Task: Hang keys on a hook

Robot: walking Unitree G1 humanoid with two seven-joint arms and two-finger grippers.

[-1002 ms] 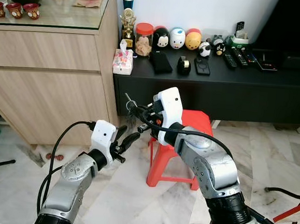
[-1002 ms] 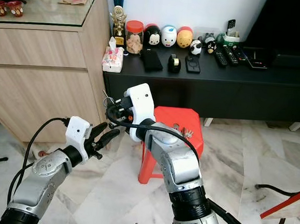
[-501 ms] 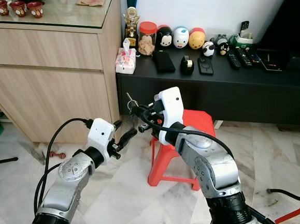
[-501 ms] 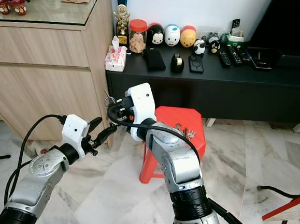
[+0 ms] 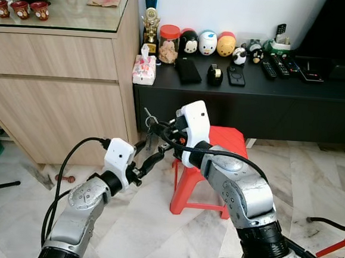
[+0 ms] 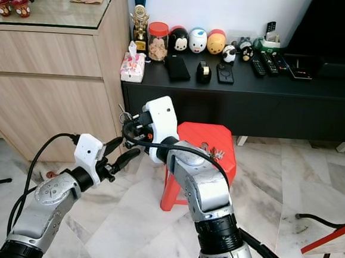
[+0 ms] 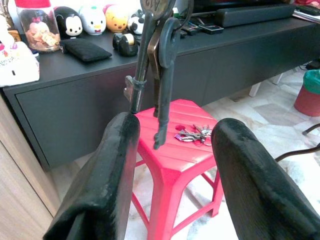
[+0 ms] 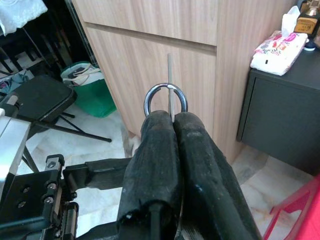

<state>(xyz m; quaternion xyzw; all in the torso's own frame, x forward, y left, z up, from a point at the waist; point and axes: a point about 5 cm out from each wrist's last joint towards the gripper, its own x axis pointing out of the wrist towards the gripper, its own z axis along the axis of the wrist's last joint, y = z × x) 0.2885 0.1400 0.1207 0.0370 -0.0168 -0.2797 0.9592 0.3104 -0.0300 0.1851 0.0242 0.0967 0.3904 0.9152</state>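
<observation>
We see dull grey metal keys at upper centre, on a shiny steel ring. Left claw fingers look matt black, slightly grainy rubber. The red stool is glossy moulded plastic. The cabinet at left is pale matt wood grain with a glass top; the floor is polished marble. Arms: brushed silver metal, white plastic housings.

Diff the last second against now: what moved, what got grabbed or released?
The left claw has stayed close to the keys hanging from the right claw, its open fingers flanking them. Nothing was grabbed or released. The right claw stays shut on the key ring; a second key bunch stays on the red stool.
</observation>
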